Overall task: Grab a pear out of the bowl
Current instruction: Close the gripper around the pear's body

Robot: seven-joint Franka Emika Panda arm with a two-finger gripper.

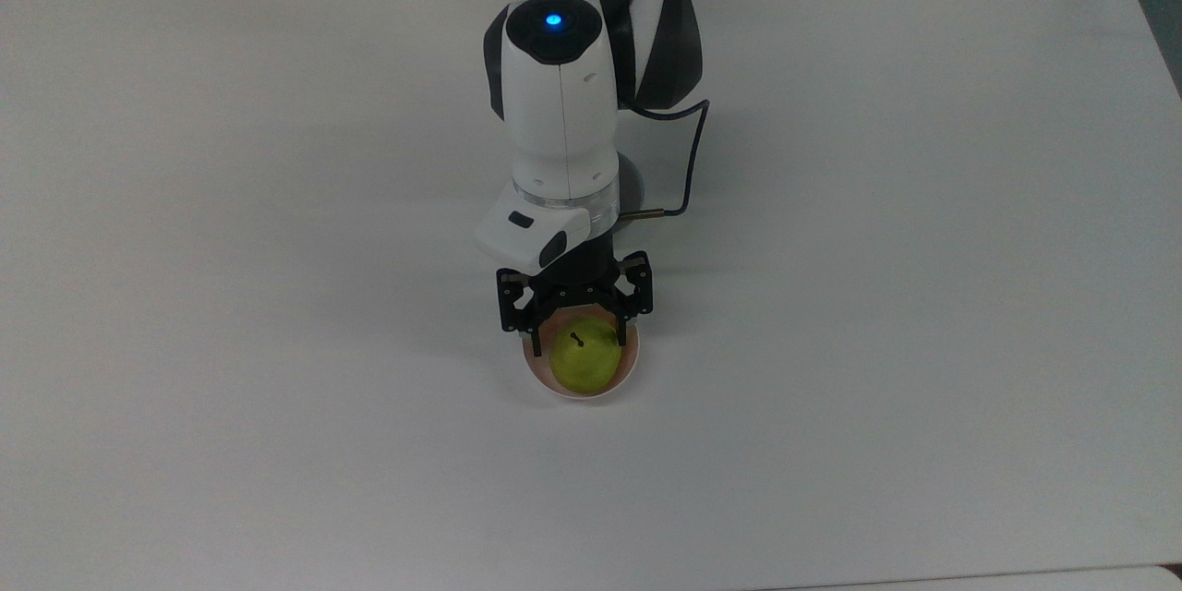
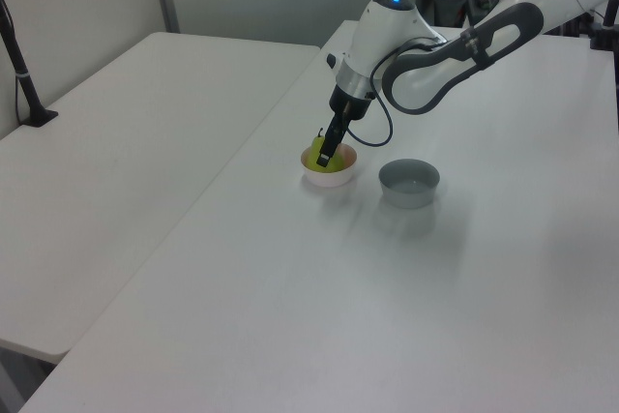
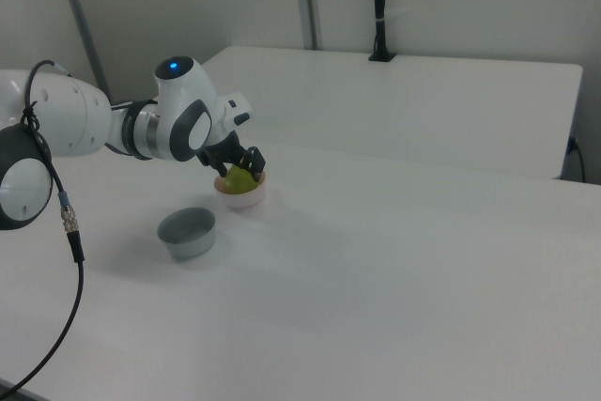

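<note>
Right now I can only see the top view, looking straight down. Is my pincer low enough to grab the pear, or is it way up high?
Observer: It is low. In the left view the pincer reaches down beside the pear, with its tip inside the pink bowl.
Operator: Is the pear lifted yet?
Observer: No. In the right view the pear sits down in the pink bowl, with its underside hidden below the rim.
Operator: Is there anything nearby I could bump?
Observer: A grey bowl stands on the table apart from the pink bowl, on the left view's right. It looks empty.
</note>
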